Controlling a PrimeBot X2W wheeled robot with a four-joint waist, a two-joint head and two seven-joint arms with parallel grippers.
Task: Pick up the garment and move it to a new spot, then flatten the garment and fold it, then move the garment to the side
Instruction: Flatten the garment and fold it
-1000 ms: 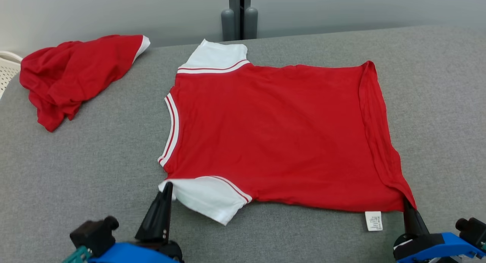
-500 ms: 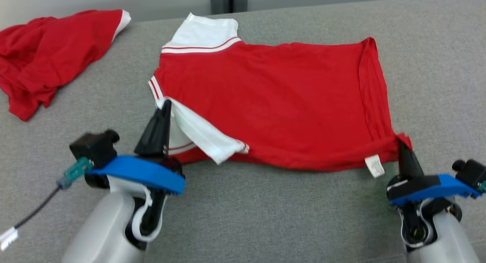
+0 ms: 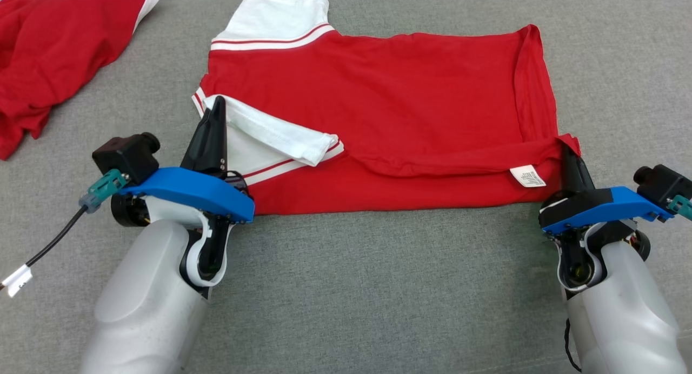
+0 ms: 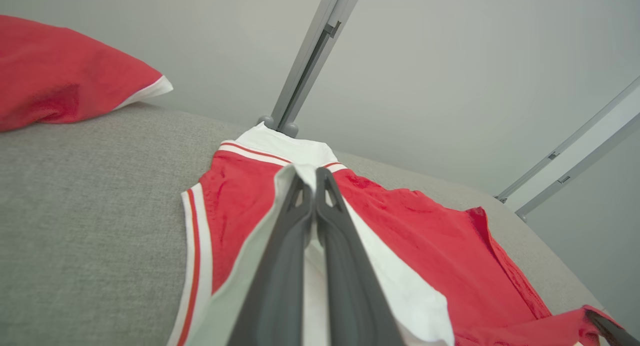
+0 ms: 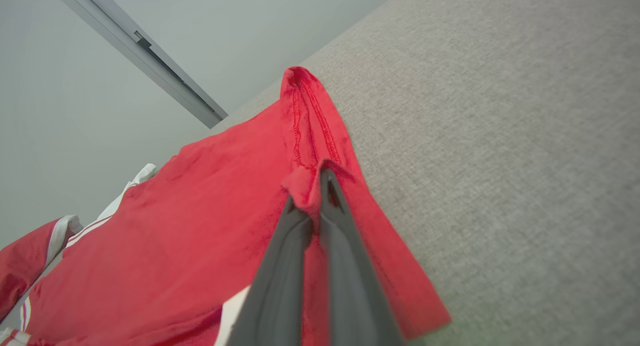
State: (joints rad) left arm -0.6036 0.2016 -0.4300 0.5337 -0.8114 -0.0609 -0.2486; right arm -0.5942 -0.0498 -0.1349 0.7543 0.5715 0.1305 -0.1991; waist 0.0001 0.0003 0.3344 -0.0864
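The garment (image 3: 411,93) is a red T-shirt with white sleeves, lying on the grey table (image 3: 346,287) with its near edge lifted and turned back over itself. My left gripper (image 3: 217,102) is shut on the near white sleeve (image 4: 400,296), holding it raised over the shirt's body. Over at the right, my right gripper (image 3: 566,147) is shut on the near red hem corner (image 5: 305,181), also lifted. A white care label (image 3: 527,176) shows on the folded-over edge.
A second red garment (image 3: 48,44) lies crumpled at the table's far left. A grey upright post (image 4: 305,71) stands behind the table's far edge. A loose black cable (image 3: 48,247) hangs from my left wrist. Bare grey table surface lies in front of the shirt.
Both grippers have carried the shirt's near edge away from me, folding the sleeve and hem over the body. The head camera has tilted down, shifting the whole picture.
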